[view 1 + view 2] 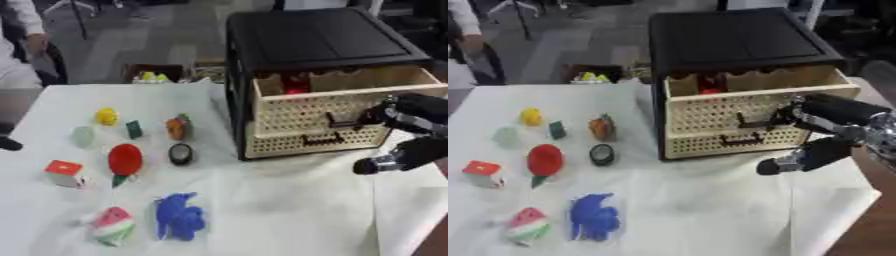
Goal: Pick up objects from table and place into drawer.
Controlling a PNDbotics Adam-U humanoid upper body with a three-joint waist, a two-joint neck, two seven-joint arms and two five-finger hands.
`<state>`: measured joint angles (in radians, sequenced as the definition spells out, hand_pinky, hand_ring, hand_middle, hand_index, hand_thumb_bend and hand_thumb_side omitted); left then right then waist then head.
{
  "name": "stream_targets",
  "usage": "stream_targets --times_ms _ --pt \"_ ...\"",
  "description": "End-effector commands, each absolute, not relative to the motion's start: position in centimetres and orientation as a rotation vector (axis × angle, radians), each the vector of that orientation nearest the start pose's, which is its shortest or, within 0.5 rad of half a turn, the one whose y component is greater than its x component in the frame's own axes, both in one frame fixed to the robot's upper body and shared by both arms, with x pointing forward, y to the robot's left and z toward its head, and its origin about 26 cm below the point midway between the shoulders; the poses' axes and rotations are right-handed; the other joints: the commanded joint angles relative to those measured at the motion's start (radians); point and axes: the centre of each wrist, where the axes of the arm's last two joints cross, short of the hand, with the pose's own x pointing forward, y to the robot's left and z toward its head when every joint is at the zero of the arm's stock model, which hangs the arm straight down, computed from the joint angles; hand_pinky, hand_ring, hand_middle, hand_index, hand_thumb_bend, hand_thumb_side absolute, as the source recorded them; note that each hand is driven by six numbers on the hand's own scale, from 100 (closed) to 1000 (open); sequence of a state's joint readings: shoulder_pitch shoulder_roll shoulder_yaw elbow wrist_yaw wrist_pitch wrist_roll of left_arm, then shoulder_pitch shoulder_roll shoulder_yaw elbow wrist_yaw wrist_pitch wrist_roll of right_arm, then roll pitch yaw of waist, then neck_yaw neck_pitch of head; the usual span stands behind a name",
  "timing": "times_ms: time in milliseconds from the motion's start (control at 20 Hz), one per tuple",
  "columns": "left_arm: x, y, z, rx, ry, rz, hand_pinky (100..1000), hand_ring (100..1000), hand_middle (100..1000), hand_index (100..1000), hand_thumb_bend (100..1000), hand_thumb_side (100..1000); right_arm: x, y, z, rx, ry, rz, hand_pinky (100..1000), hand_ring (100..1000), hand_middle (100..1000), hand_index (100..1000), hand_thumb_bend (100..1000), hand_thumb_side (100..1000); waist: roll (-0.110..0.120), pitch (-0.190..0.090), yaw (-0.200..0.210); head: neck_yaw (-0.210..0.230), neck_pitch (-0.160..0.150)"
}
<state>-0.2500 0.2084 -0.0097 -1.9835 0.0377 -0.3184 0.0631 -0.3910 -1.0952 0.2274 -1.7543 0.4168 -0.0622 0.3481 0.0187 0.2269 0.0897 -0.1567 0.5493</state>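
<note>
Nearest on the white table [289, 210] lie a watermelon-slice toy [111, 225] and a blue toy [178, 216]. Beyond them sit a red-and-white cube [66, 173], a red round toy [125, 160] and a dark round piece [180, 153]. Farther back are a pale green piece [83, 136], a small green block [134, 129], an orange toy [177, 128] and a yellow toy [107, 116]. At right, the right hand [820, 122] reaches to the handle of the upper wicker drawer [750, 107], which stands open in the black cabinet [737, 40] with something red inside; whether its fingers grip cannot be told.
</note>
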Motion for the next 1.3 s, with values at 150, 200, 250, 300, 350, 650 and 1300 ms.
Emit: stream_targets --times_ms 150,200,250,300,350,650,1300 --pt "29.6 24.4 18.1 0.009 -2.564 -0.2 513 630 626 699 100 1000 31.9 -35.2 26.5 -0.917 -1.488 1.689 100 100 100 753 814 960 -0.004 -0.013 0.005 -0.005 -0.014" --pt "29.6 24.4 18.0 0.008 -2.564 -0.201 513 630 626 699 100 1000 31.9 -35.1 26.5 -0.908 -1.494 1.691 100 100 100 753 813 958 -0.004 -0.013 0.005 -0.006 -0.014" --pt "29.6 24.4 18.0 0.008 -2.564 -0.201 513 630 626 699 100 1000 31.9 -35.0 26.5 -0.899 -1.497 1.693 100 100 100 752 812 954 -0.004 -0.013 0.006 -0.006 -0.014" --pt "29.6 24.4 18.0 0.009 -2.564 -0.201 513 630 626 699 100 1000 31.9 -35.0 26.5 -0.89 -1.495 1.694 100 100 100 751 811 946 -0.004 -0.013 0.006 -0.006 -0.014" --pt "29.6 24.4 18.0 0.009 -2.563 -0.2 513 630 626 698 100 1000 32.0 -35.0 26.5 -0.883 -1.492 1.695 100 100 100 751 812 944 -0.004 -0.012 0.006 -0.006 -0.013" --pt "29.6 24.5 18.1 0.014 -2.566 -0.199 513 631 626 699 100 1000 31.8 -35.9 26.0 -0.896 -1.431 1.674 100 100 100 746 823 904 -0.005 -0.011 0.003 -0.001 -0.013" --pt "29.6 24.6 18.1 0.02 -2.569 -0.198 513 632 626 698 100 1000 31.4 -37.0 25.4 -0.911 -1.356 1.651 100 100 100 734 822 903 -0.004 -0.011 -0.001 0.004 -0.015"
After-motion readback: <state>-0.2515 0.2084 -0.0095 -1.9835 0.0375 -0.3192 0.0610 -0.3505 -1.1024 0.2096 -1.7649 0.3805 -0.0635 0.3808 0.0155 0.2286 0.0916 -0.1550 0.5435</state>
